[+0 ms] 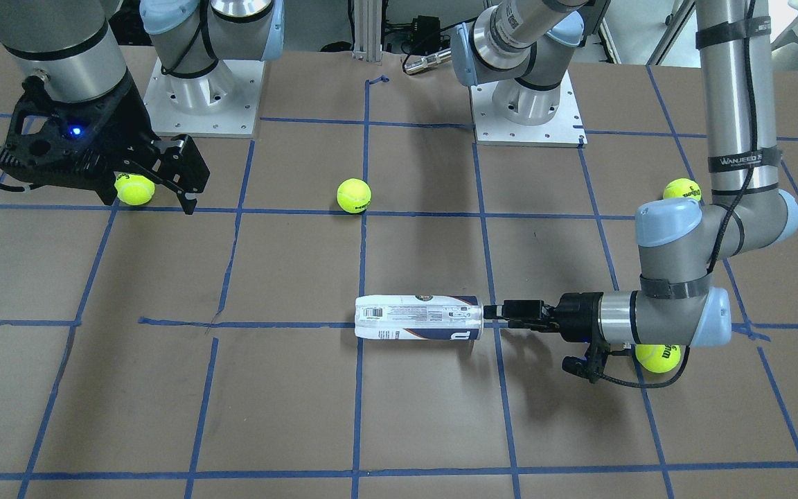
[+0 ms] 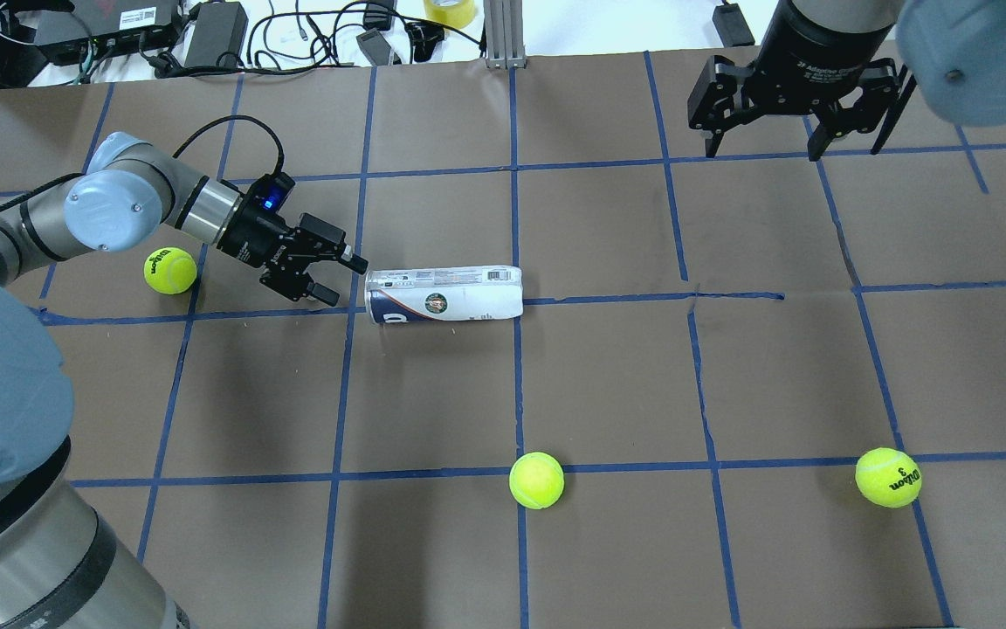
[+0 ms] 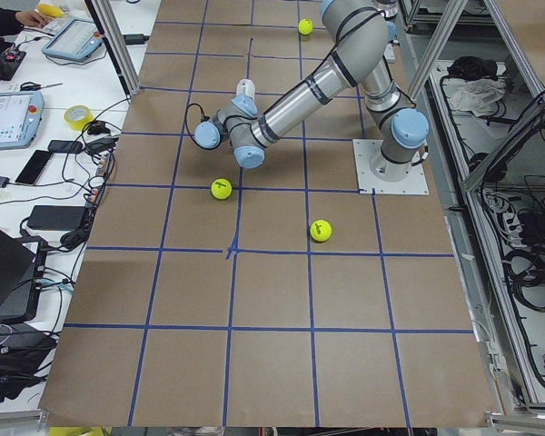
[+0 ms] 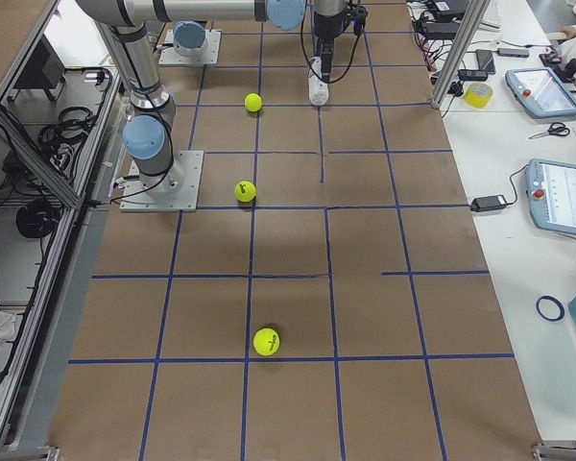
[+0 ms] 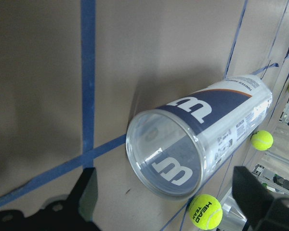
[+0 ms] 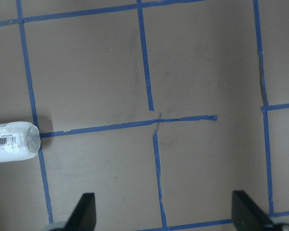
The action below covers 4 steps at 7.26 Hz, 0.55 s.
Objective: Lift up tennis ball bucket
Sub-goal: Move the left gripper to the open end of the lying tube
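The tennis ball bucket [image 2: 444,295] lies on its side near the table's middle. It is a clear can with a white label and a navy band, and it looks empty [image 5: 197,134]. It also shows in the front view [image 1: 413,317] and at the left edge of the right wrist view [image 6: 12,143]. My left gripper [image 2: 346,279] is low and slanted downward, with its jaws open right at the can's navy end [image 1: 489,313]. Its fingers [image 5: 86,197] are still just short of that end. My right gripper [image 2: 787,150] hangs open and empty, high over the far right.
Several yellow-green tennis balls lie loose on the table. One ball [image 2: 170,270] is beside my left forearm, one [image 2: 536,480] is in the near middle, and one [image 2: 888,477] is near right. Another ball [image 1: 681,189] lies behind my left elbow. Blue tape lines grid the brown table [image 2: 608,384].
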Each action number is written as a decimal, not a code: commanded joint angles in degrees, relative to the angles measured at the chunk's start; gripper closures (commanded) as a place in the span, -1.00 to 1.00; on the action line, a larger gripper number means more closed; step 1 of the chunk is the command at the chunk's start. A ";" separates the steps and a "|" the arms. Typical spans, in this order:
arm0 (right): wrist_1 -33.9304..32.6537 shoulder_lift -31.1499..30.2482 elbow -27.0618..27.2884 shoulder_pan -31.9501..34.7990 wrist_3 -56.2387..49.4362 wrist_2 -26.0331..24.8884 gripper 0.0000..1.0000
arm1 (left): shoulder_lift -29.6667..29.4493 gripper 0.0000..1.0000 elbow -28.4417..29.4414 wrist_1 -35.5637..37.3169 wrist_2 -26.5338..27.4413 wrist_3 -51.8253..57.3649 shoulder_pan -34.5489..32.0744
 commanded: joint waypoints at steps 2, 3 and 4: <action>-0.30 -2.41 0.32 0.01 -0.55 -0.09 -1.00 | 0.06 -0.85 0.50 -0.08 -4.98 -3.24 -4.81; -0.21 -2.77 0.58 0.01 -0.38 -0.01 -1.00 | -0.03 -0.52 1.38 -0.16 -4.90 -3.25 -4.82; -0.38 -3.12 1.28 0.01 -0.21 0.25 -1.00 | -0.03 0.06 1.39 -0.16 -4.46 -2.90 -4.82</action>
